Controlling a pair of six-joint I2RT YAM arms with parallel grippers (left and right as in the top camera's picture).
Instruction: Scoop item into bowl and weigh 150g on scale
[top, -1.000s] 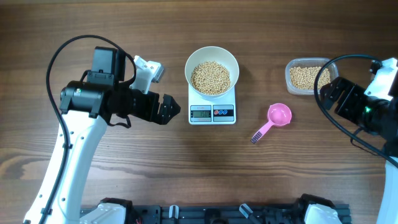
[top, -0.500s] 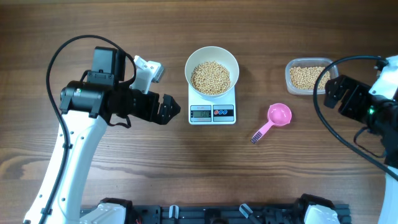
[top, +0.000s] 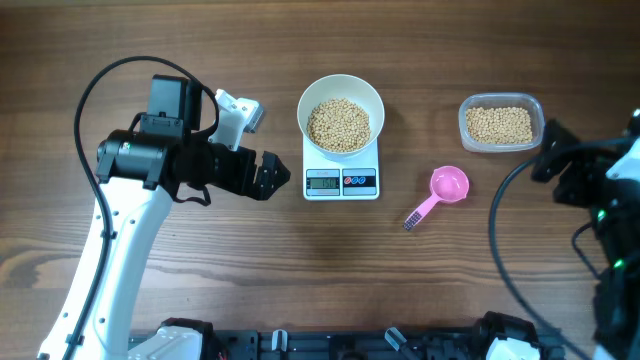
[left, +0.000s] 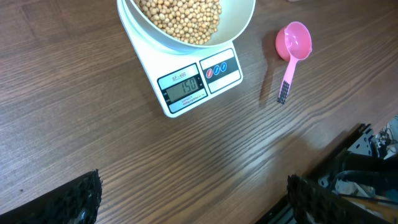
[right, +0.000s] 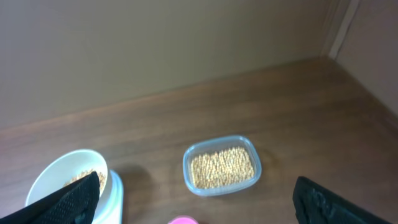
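Overhead, the beans (top: 339, 124) lie heaped in the white bowl (top: 305, 106), filling its bottom well below the rim, and the bowl stands on the back part of the scale (top: 341, 181), overhanging its far edge. More beans of the same kind cover the bottom of a clear rounded-rectangular tub (top: 464, 124), well apart to the right of the scale. Between the two, nearer the front of the desk (top: 330, 270), a pink scoop (top: 448, 185) lies empty, its cup toward the tub and its handle slanting toward the front. The beans are small, round and tan-yellow. The scale is flat, white and square, and on its front edge it carries a dark button panel and a grey display (left: 182, 86), which in the left wrist view reads 150. The left tool (top: 278, 176) hangs just left of the scale with its jaws spread wide and nothing between them. The right tool (top: 548, 156) hangs near the tub, equally wide apart and also empty. The desk is dark brown wood with a long grain. A black rail (top: 340, 345) runs along its near edge, and in the right wrist view a plain tan wall (right: 161, 50) rises behind it.
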